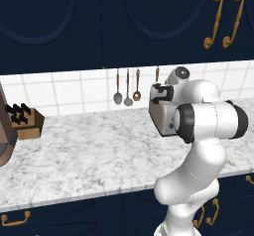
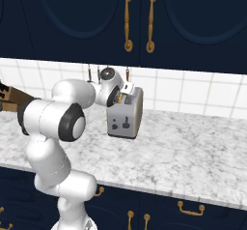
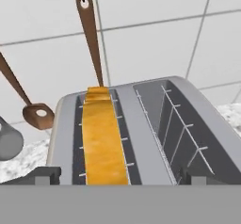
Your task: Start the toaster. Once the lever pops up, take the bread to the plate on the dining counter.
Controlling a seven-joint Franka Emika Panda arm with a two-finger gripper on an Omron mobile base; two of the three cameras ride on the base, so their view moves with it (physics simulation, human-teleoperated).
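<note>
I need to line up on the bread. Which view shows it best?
The hand view: the bread stands in the left slot of the toaster, golden and in plain sight between the open gripper's tips. In the right base view the hand covers the slots; in the left base view the arm hides the toaster's top and part of its front.

Non-task clutter: wall utensils, knife block, cabinets
Marble desk (image 1: 99, 150) under white tiled backsplash (image 1: 69, 88); hanging utensils (image 1: 127, 88) on the tiles: two grey spoons, a brown one, another partly hidden; hand view shows a wooden handle (image 3: 90, 35) and a brown spoon (image 3: 37, 115) on the wall; wooden knife block (image 1: 26, 122) with dark handles at far left of desk; navy upper cabinets with gold handles (image 2: 140, 19); navy drawers below, gold pulls (image 2: 189, 208)
</note>
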